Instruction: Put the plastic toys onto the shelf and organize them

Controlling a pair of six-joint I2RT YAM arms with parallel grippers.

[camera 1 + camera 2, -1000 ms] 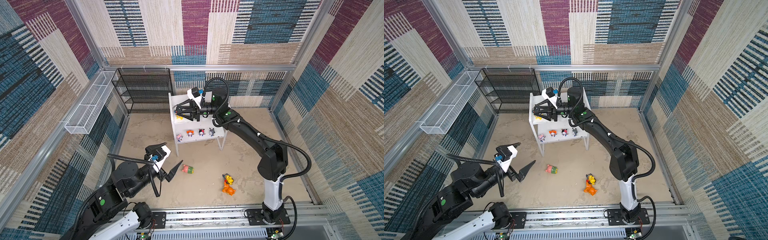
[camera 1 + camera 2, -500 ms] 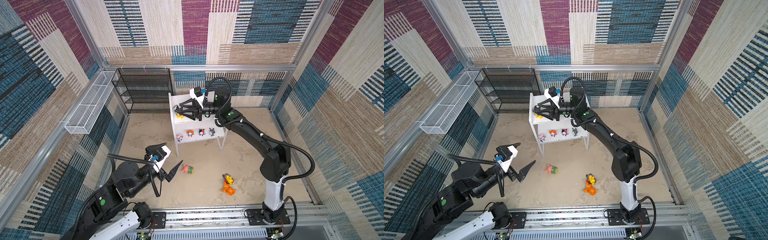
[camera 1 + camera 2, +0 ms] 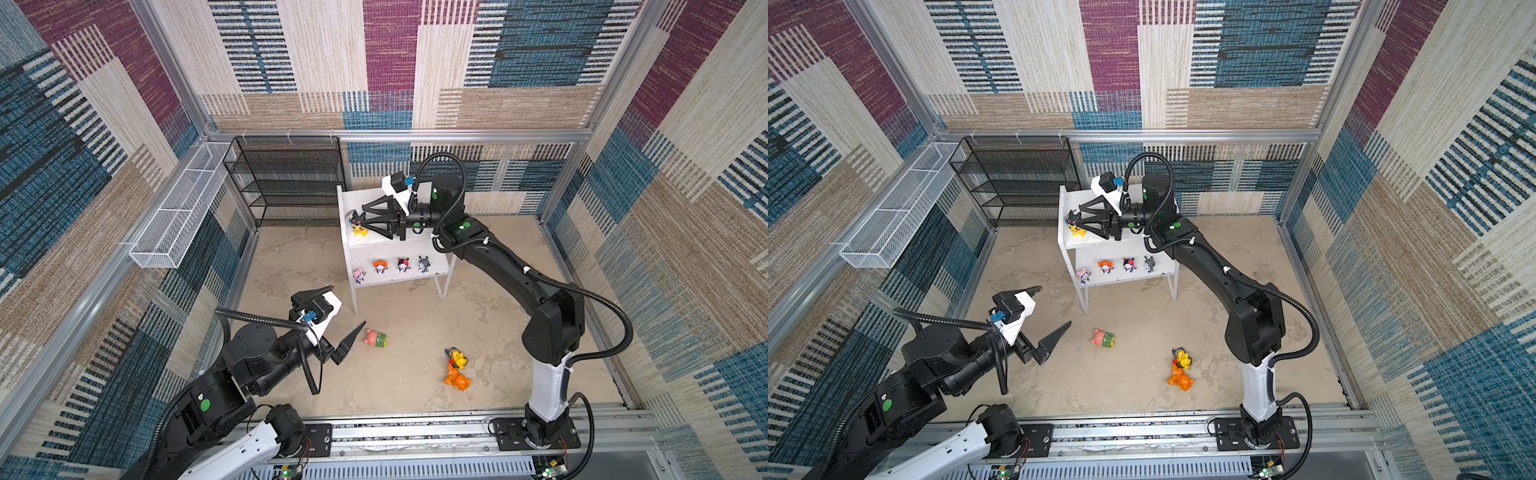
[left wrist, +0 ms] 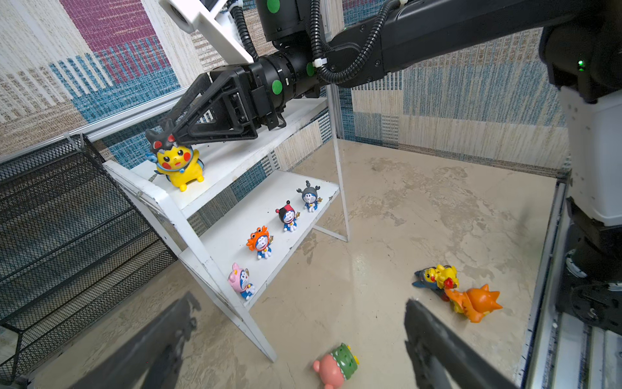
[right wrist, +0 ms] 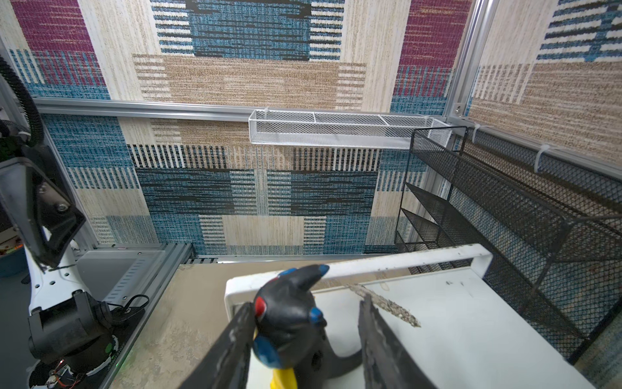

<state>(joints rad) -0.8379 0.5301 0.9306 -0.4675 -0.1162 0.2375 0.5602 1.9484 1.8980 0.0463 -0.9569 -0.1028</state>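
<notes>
My right claw (image 5: 306,301) sits half-open around the black-hooded toy (image 4: 177,161) on the shelf's (image 4: 235,155) top board. Gripping? I can't tell. My left claw (image 4: 299,303) gapes empty before the shelf, over blotchy beige floor (image 4: 420,208), with patchwork walls (image 5: 252,77) around.

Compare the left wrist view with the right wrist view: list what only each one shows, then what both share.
Left wrist only: four tiny big-headed figurines on the lower board, plus a pink-and-green toy, a yellow blue-hooded toy and an orange toy lying on the floor. Right wrist only: the white wire basket on the wall rail. Both: the white two-tier shelf, the black mesh rack, and the yellow black-hooded figurine on the top board, at the right claw's fingertips.
</notes>
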